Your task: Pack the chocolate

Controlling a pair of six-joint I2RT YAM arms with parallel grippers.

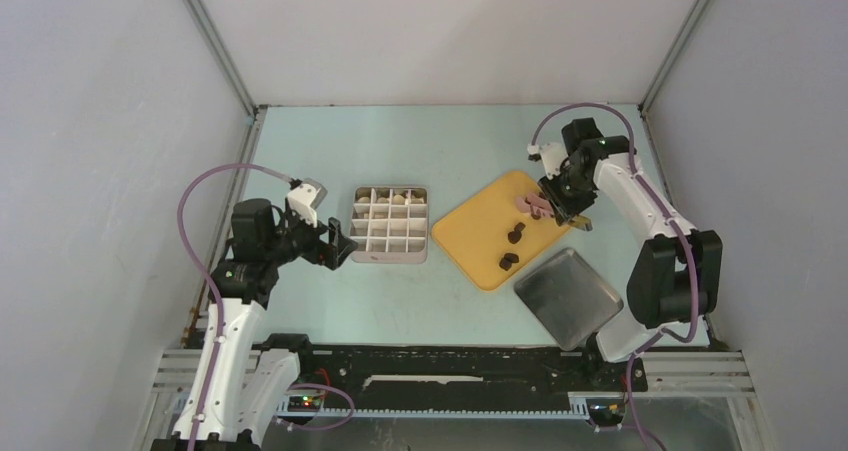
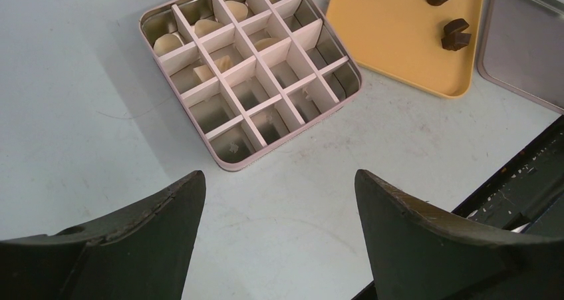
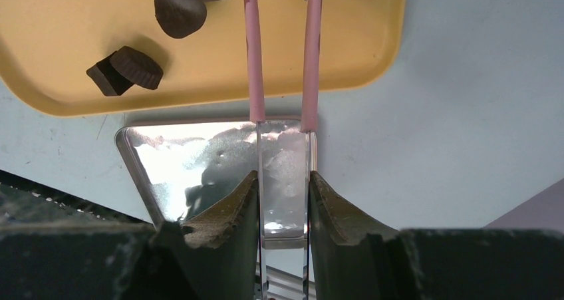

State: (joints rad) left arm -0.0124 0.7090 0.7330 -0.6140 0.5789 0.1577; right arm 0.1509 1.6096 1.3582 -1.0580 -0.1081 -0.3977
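1. Nearest me, a metal tray [image 1: 567, 298] lies flat on the table [image 1: 330, 141], just beside the near corner of the yellow tray [image 1: 470, 226].
2. My left gripper [image 1: 338, 243] hangs just left of the divided box [image 1: 390, 259]. Its fingers are spread wide with nothing between them.
3. Cream chocolate pieces [image 2: 199, 27] sit in several compartments of the box, mostly along its far side.
4. Dark chocolate pieces [image 1: 516, 234] lie in two small clusters on the yellow tray, well apart from the box.
5. Farthest out, my right gripper [image 3: 284, 180] is over the far right edge of the yellow tray. Its fingers pinch the tongs [image 3: 253, 54], whose pink arms stay apart and reach over the tray near the dark pieces.
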